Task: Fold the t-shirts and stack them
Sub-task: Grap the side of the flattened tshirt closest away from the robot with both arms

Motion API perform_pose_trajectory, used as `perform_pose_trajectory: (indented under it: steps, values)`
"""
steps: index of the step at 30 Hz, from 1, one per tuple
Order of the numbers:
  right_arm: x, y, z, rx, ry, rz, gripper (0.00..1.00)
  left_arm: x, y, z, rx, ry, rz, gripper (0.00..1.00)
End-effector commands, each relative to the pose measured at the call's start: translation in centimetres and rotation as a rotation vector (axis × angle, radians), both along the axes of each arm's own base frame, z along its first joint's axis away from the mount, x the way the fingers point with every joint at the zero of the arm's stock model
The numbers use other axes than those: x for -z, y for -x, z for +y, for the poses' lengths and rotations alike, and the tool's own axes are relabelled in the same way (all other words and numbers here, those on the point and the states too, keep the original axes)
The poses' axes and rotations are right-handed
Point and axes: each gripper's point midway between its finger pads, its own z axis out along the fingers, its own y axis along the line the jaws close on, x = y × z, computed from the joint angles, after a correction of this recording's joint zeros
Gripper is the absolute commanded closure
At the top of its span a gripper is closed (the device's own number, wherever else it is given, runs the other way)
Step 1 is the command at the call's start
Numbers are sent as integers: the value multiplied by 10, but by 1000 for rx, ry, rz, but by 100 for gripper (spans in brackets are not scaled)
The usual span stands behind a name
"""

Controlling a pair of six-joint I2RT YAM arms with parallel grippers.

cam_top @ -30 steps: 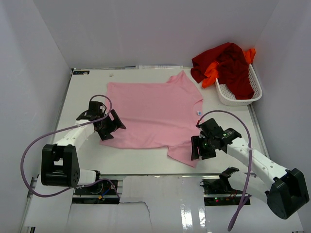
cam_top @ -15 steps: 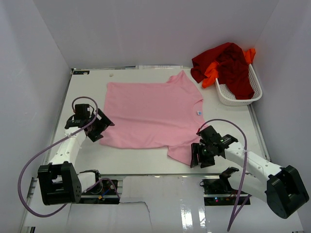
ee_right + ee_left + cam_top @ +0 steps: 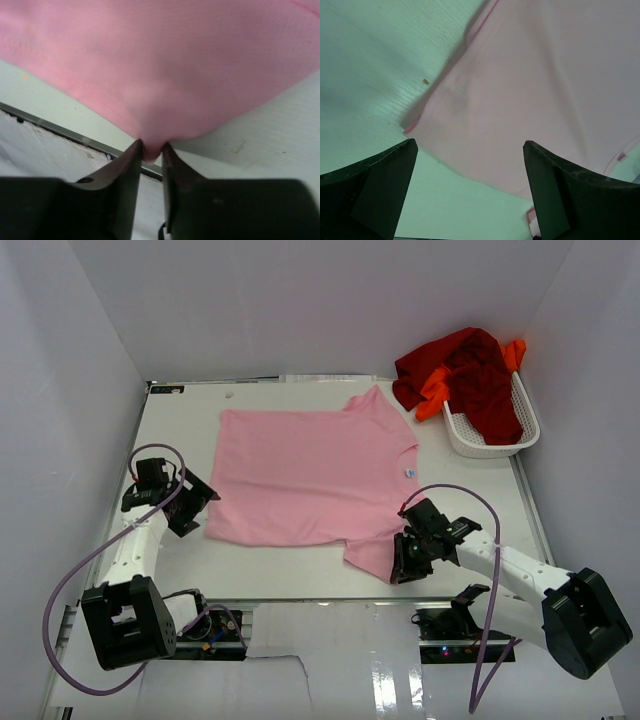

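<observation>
A light pink t-shirt (image 3: 310,475) lies spread flat on the white table (image 3: 180,430). My right gripper (image 3: 400,562) is at the shirt's near-right sleeve, close to the table's front edge. In the right wrist view its jaws (image 3: 151,150) are pinched on a fold of the pink cloth (image 3: 165,65). My left gripper (image 3: 195,508) stands open just off the shirt's left hem. In the left wrist view its fingers (image 3: 470,150) are wide apart over bare table, with the pink hem corner (image 3: 520,90) ahead of them. A dark red t-shirt (image 3: 480,380) and a bright orange one (image 3: 432,395) are bunched in the basket.
A white mesh basket (image 3: 485,445) stands at the back right, with the two shirts spilling over its rim. White walls close in the table on the left, back and right. The front edge (image 3: 60,131) runs just under my right gripper.
My left arm has drawn back to the left, off the shirt's hem, still open. My right gripper has slid toward the front edge and closed on the pink sleeve.
</observation>
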Motion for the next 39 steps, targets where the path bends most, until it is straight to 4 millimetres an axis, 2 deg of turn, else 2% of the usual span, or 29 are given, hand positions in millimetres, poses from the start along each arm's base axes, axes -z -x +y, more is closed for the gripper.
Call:
perform_pose_trajectory:
  steps: [1, 3, 8, 12, 13, 16, 21, 28, 32, 39]
  values:
    - [5, -1, 3, -1, -4, -2, 76, 5, 10, -1, 3, 17, 10, 2]
    - [5, 0, 4, -2, -3, 2, 92, 6, 10, -1, 2, 24, 15, 2]
    - [-7, -2, 5, -10, -6, -12, 92, 8, 13, -5, -4, 59, 32, 2]
    - [-36, -5, 6, -22, -9, -32, 92, 15, 19, -11, -2, 95, 62, 2]
    - [-49, -12, 9, -24, -21, -64, 92, 16, 21, -11, -4, 93, 65, 2]
    - [-63, -13, 6, -31, -2, -72, 92, 15, 22, -11, -7, 88, 55, 2]
    - [-62, -11, 5, -43, 5, -58, 92, 13, 25, -11, -14, 89, 59, 2]
    - [-63, -13, 2, -38, 22, -66, 92, 35, 45, -9, -126, 106, 175, 3]
    - [-70, -17, -1, -26, 37, -98, 92, 45, 53, -10, -175, 123, 214, 4]
    - [-75, -20, 0, -23, 39, -103, 92, 51, 55, -10, -190, 127, 217, 8]
